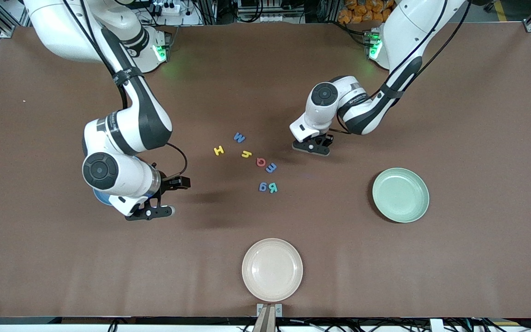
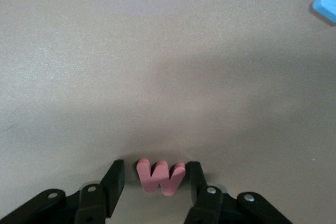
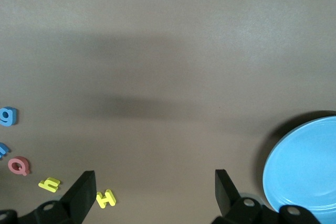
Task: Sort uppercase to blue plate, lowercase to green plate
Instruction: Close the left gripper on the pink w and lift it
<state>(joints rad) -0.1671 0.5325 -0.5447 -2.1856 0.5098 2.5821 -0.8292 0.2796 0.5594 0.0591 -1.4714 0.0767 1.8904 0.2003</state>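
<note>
The blue plate [image 1: 101, 197] is almost wholly hidden under the right arm in the front view and cut off by the edge in the right wrist view; the red w [image 2: 160, 177] is concealed by the left gripper [image 1: 312, 146] from the front.

Only readable stuff is the foam letters themselves: blue M [image 1: 239, 137], yellow H [image 1: 219, 150], yellow h [image 1: 246, 154], red Q [image 1: 261, 162], blue e [image 1: 271, 168], blue g [image 1: 263, 186], teal R [image 1: 273, 187] on the bench, plus a red w [image 2: 160, 177] between my left fingers [image 2: 197, 181].
</note>
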